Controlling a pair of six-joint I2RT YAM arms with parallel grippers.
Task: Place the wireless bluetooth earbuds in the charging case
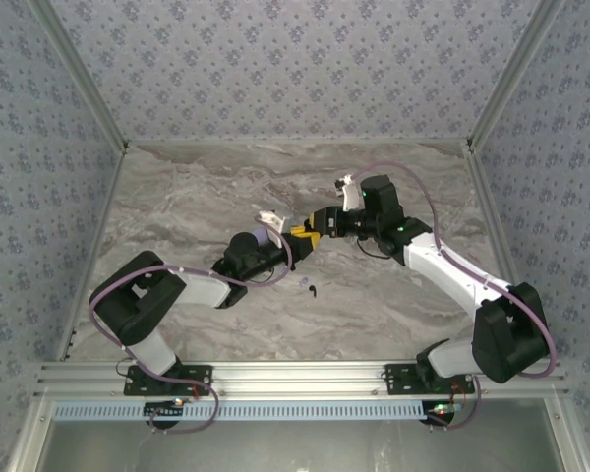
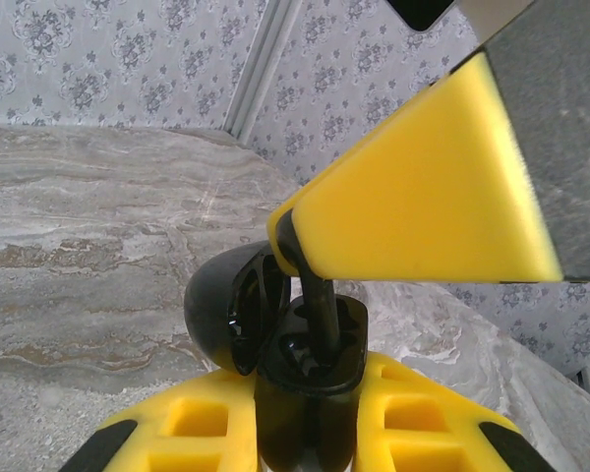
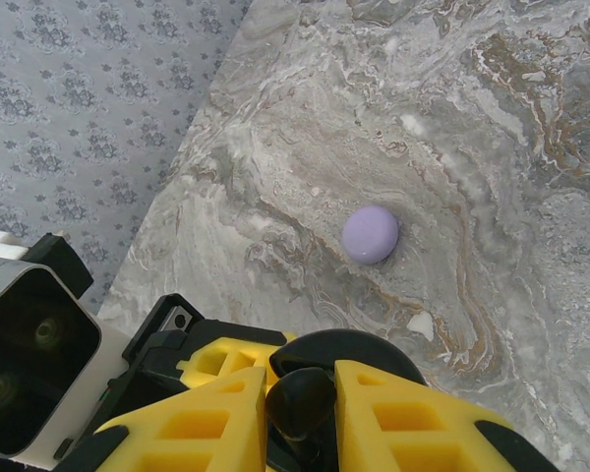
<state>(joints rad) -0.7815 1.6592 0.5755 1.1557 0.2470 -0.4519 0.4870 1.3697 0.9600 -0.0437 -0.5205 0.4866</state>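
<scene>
The black charging case is open and held up off the table, its glossy lid swung out to the left. A black earbud reaches down into its inner tray, upright with a slight tilt. A second black earbud lies loose on the marble, and the pale purple case, round and closed, rests flat apart from the black one.

Left gripper and right gripper meet tip to tip — perhaps 1 black earbud lies loose nearby.
</scene>
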